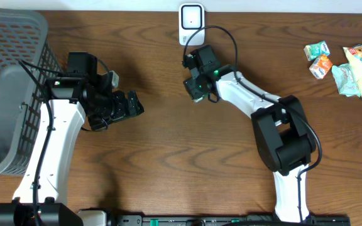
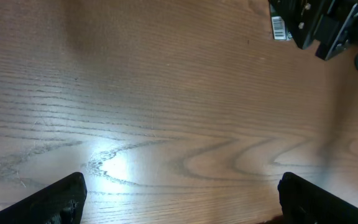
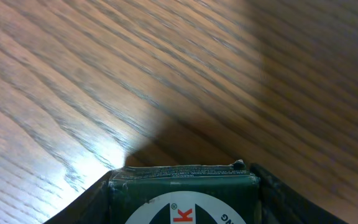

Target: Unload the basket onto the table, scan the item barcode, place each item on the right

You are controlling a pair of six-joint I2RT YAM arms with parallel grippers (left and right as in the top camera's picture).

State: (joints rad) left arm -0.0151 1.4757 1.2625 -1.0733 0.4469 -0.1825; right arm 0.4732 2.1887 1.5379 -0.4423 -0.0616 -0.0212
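A dark green box (image 3: 184, 190) with a white round logo fills the bottom of the right wrist view, and a dark finger presses against each of its sides. My right gripper (image 1: 197, 81) is shut on this box just below the white scanner (image 1: 191, 22) at the table's back edge. In the left wrist view the box's white barcode label (image 2: 280, 28) shows at the top right, beside the right gripper's black body. My left gripper (image 1: 134, 103) hangs open over bare wood, left of the box, with nothing between its fingers (image 2: 61, 199).
A grey mesh basket (image 1: 5, 37) fills the left end of the table, beside the left arm. Several snack packets (image 1: 351, 66) lie at the far right. Brown wooden tabletop (image 1: 168, 157) lies between the arms.
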